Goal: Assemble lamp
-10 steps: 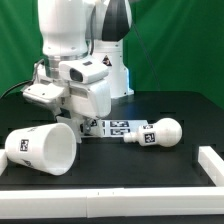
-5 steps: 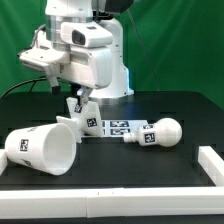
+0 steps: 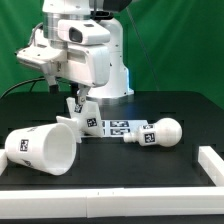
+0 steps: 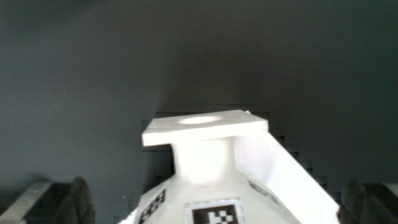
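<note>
The lamp's small flared base [image 3: 87, 119] [image 4: 221, 165] sits on the black table between the shade and the bulb. My gripper [image 3: 78, 102] [image 4: 210, 202] hangs just above it, open. Its dark fingers [image 4: 54, 200] stand wide on either side of the base without touching it. The large tapered shade [image 3: 42, 149] lies on its side at the exterior view's left, its open mouth facing right and toward the camera. To the exterior view's right, the round bulb on its stem [image 3: 160, 133] also lies on its side.
The marker board [image 3: 114, 127] lies flat behind the base and the bulb. A white rail [image 3: 211, 166] runs along the table's edge at the exterior view's right. The big white robot pedestal [image 3: 112, 70] stands at the back.
The arm has risen from low over the base to a higher stance, most of it in the first half second. The jaws stayed open and the parts did not move.
</note>
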Tool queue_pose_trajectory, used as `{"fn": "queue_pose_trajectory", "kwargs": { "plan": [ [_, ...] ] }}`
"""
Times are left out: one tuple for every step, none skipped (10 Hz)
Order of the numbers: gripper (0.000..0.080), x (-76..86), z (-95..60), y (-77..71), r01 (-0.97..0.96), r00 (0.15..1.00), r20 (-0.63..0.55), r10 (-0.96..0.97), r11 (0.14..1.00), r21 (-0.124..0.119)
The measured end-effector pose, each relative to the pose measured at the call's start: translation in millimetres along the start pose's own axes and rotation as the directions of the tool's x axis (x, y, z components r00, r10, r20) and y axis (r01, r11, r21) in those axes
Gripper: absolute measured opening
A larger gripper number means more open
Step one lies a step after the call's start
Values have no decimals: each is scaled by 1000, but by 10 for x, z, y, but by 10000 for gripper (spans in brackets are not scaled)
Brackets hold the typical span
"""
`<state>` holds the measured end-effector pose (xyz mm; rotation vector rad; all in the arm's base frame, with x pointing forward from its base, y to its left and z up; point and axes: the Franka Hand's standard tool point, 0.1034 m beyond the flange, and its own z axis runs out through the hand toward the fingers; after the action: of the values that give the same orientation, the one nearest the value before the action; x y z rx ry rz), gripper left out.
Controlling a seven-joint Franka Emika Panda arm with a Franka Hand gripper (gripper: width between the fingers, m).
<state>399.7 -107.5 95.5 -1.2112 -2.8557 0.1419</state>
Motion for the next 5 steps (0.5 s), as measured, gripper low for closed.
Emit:
{"fn": "queue_pose_trajectory", "kwargs": {
  "plan": [
    [699,-64,-115,-6,-44,999,18,45,999,-3],
    [699,-125,-222,5,-135,990,50,135,991,-10],
    [699,-143,-246,20,-230,971,62,230,973,-13],
    [699,-143,-246,20,-230,971,62,230,973,-13],
    [699,-143,-246,20,-230,971,62,230,973,-13]
  ]
}}
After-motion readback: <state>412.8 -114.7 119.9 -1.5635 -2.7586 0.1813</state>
